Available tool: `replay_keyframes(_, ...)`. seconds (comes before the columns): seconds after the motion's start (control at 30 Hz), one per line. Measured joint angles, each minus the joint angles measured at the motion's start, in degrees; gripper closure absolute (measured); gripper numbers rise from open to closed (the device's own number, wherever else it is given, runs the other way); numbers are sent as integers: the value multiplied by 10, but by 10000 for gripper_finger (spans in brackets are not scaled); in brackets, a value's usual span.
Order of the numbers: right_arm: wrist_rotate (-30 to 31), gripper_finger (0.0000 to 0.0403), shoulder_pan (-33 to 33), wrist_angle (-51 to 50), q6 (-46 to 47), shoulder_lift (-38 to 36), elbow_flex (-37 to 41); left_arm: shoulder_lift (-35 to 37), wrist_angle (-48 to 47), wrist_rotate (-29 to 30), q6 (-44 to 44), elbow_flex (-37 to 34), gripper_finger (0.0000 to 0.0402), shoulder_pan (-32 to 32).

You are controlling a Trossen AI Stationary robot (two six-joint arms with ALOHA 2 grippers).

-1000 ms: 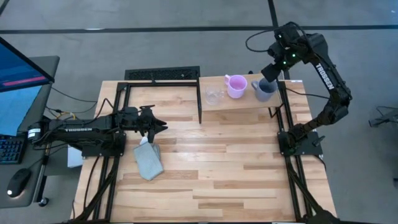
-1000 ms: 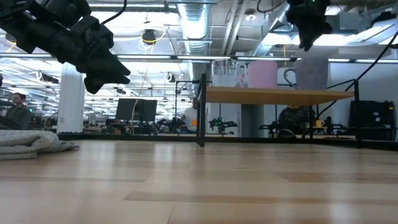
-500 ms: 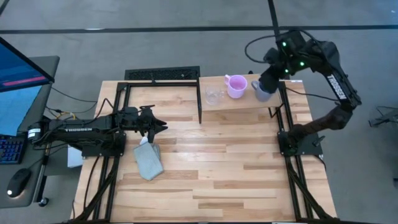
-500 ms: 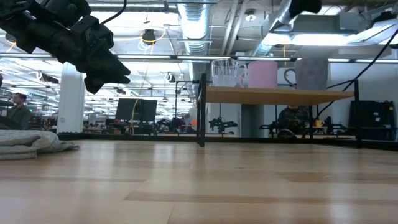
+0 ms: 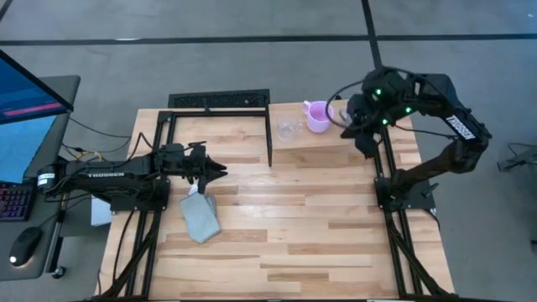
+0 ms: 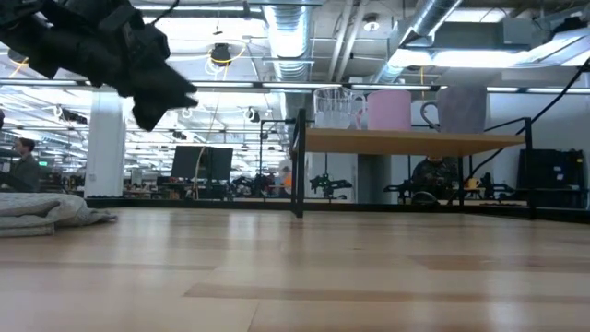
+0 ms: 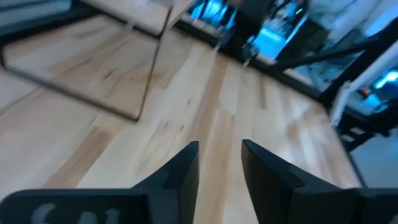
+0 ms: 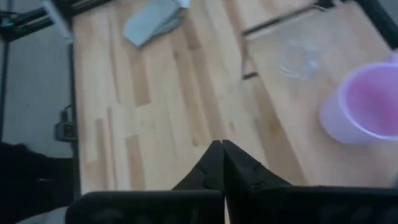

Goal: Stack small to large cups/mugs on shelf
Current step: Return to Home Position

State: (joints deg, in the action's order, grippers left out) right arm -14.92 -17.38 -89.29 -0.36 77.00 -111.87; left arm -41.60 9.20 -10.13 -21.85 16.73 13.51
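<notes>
Three mugs (image 6: 390, 109) low, blue mug (image 6: 460, 109) hidden overhead

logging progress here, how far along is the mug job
Done: the glass cup, pink mug and blue-grey mug stand in a row on the shelf. In hand: nothing; the right end effector is shut above the shelf's right end, the left end effector open over the table. Left: probably only parking the arms.

A folded grey-blue cloth (image 5: 200, 216) lies on the light-wood table (image 5: 302, 239), toward its left side. Off the table's left edge stand a blue-lit monitor (image 5: 21, 117), a keyboard (image 5: 12, 201) and a dark mouse (image 5: 25, 245). In the low view a person (image 6: 26, 164) shows far off in the room behind
</notes>
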Motion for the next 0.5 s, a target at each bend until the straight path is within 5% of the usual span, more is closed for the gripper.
replay_keyframes(0.23,25,396,113,93,35,2,0,0,65,-1,17,0,391,-52)
replay_keyframes(0.5,141,400,246,167,54,-4,51,0,83,49,17,0,400,-118)
